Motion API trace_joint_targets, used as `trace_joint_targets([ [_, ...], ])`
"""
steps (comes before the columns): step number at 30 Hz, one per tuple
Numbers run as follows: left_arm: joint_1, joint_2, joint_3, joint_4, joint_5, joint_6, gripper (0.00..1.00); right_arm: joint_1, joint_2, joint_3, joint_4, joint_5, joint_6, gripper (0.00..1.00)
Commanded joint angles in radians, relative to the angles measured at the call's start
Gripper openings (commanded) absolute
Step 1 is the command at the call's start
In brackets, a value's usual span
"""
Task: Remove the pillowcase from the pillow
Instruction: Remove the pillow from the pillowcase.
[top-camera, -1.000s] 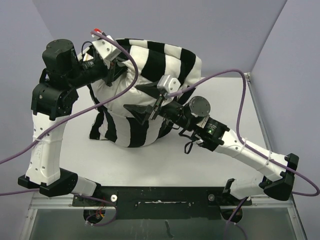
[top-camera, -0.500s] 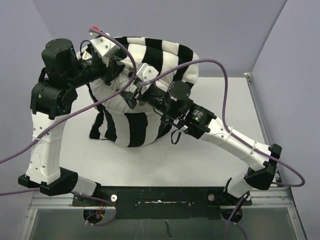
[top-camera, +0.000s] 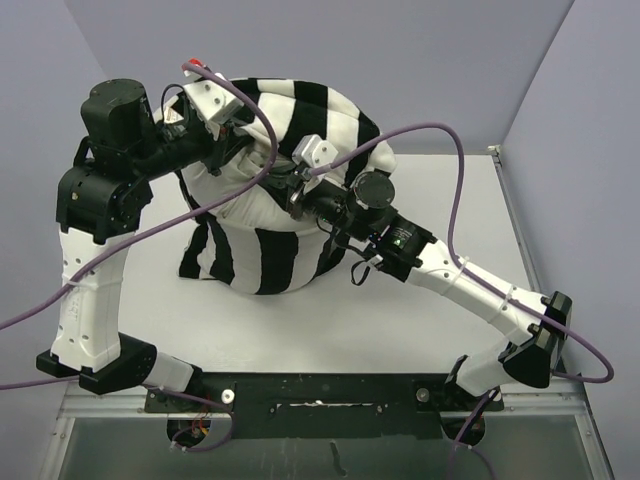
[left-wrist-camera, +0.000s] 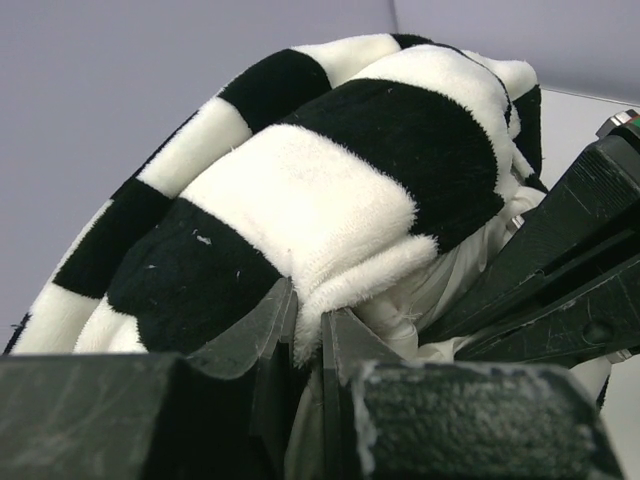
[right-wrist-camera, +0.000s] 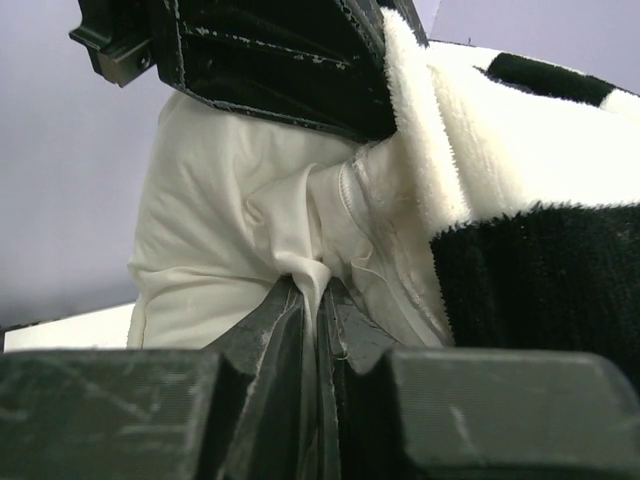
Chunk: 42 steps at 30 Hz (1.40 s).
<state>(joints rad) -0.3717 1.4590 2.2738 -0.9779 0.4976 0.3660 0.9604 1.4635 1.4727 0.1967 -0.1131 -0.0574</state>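
The black-and-white striped pillowcase (top-camera: 325, 115) stands bunched at the back of the table, with the white pillow (top-camera: 235, 205) bulging out of its open left side. My left gripper (top-camera: 238, 142) is shut on the pillowcase's fluffy white hem (left-wrist-camera: 345, 290), pinched between its jaws (left-wrist-camera: 308, 325). My right gripper (top-camera: 287, 188) is shut on a fold of the pillow's thin white fabric (right-wrist-camera: 225, 230), which runs down between its fingers (right-wrist-camera: 318, 295). The two grippers sit close together at the opening. In the right wrist view the pillowcase (right-wrist-camera: 540, 150) lies to the right.
The white table (top-camera: 400, 320) extends in front and to the right of the bundle. Purple cables (top-camera: 440, 135) arc over both arms. Grey walls close in behind and at both sides. The left gripper's black body (right-wrist-camera: 270, 60) hangs just above the right fingers.
My right gripper moved in to the exposed pillow and closed on a fold of its fabric. The left gripper kept its hold on the pillowcase hem.
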Motion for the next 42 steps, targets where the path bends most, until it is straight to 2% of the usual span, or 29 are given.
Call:
trace_joint_targets([
  [1,-0.012,-0.094,-0.07,0.196,0.033,-0.028,0.02,-0.037,0.073,-0.069,-0.217,0.012,0.041,0.0],
  [9,-0.012,-0.157,-0.228,0.411,0.009,-0.112,0.19,0.042,0.104,-0.021,-0.267,0.009,-0.04,0.0],
  [14,-0.012,-0.173,-0.277,0.6,-0.162,-0.13,0.37,0.09,0.111,-0.035,-0.284,-0.028,-0.058,0.0],
  [17,-0.012,-0.207,-0.364,0.76,-0.259,-0.089,0.4,0.105,0.1,-0.061,-0.287,-0.039,-0.06,0.0],
  [20,-0.012,-0.205,-0.368,0.796,-0.308,-0.053,0.41,0.113,0.073,-0.098,-0.286,-0.05,-0.064,0.0],
  [23,-0.013,-0.19,-0.37,0.766,-0.33,0.009,0.38,0.131,0.035,-0.149,-0.277,-0.052,-0.076,0.0],
  [27,-0.018,-0.142,-0.354,0.706,-0.422,0.113,0.23,0.167,-0.024,-0.203,-0.284,-0.025,-0.093,0.0],
  [30,-0.005,-0.106,-0.303,0.661,-0.46,0.097,0.17,0.192,-0.066,-0.248,-0.298,0.006,-0.09,0.0],
  [33,-0.003,-0.084,-0.226,0.582,-0.42,0.034,0.15,0.202,-0.107,-0.32,-0.287,0.029,-0.068,0.0],
  [35,-0.004,-0.035,-0.108,0.466,-0.383,-0.028,0.12,0.203,-0.133,-0.366,-0.275,0.038,-0.051,0.0],
  [39,-0.001,0.102,0.139,0.076,-0.251,-0.18,0.07,0.2,-0.193,-0.425,-0.272,0.041,-0.028,0.0],
  [42,-0.001,0.146,0.159,-0.075,-0.083,-0.245,0.05,0.179,-0.25,-0.395,-0.302,0.007,-0.03,0.0],
])
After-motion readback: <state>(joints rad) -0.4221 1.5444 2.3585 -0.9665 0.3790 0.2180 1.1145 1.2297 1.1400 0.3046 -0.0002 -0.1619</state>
